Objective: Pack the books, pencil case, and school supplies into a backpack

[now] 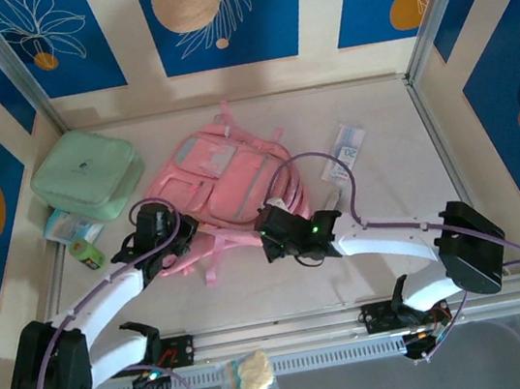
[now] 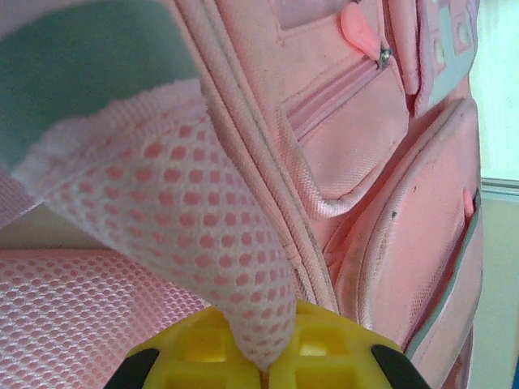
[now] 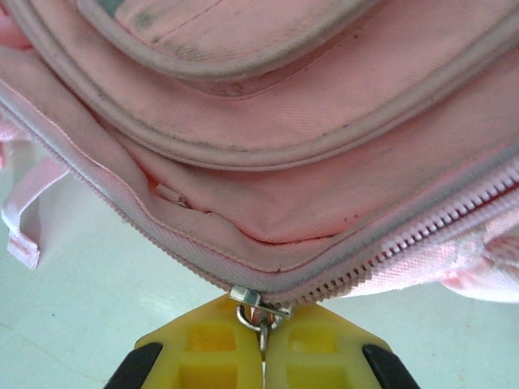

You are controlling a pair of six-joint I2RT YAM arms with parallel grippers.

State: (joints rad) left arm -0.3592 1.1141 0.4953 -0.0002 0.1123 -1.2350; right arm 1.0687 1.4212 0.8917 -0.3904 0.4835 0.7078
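Observation:
The pink backpack (image 1: 224, 182) lies flat in the middle of the table. My left gripper (image 1: 162, 231) is at its near-left corner, shut on a flap of pink mesh fabric (image 2: 203, 219) from the backpack (image 2: 381, 203). My right gripper (image 1: 272, 233) is at the bag's near-right edge, shut on the metal zipper pull (image 3: 259, 312) of the main zip; the zip is closed to the left of the slider and parted to its right. The white pencil case (image 1: 351, 142) with blue markings lies to the right of the backpack. The books are out of view.
A mint-green zip case (image 1: 87, 173) sits at the back left, with a pale packet (image 1: 71, 226) and a small green roll (image 1: 86, 253) in front of it. A clear bag (image 1: 248, 375) lies on the rail between the arm bases. Walls close in on three sides.

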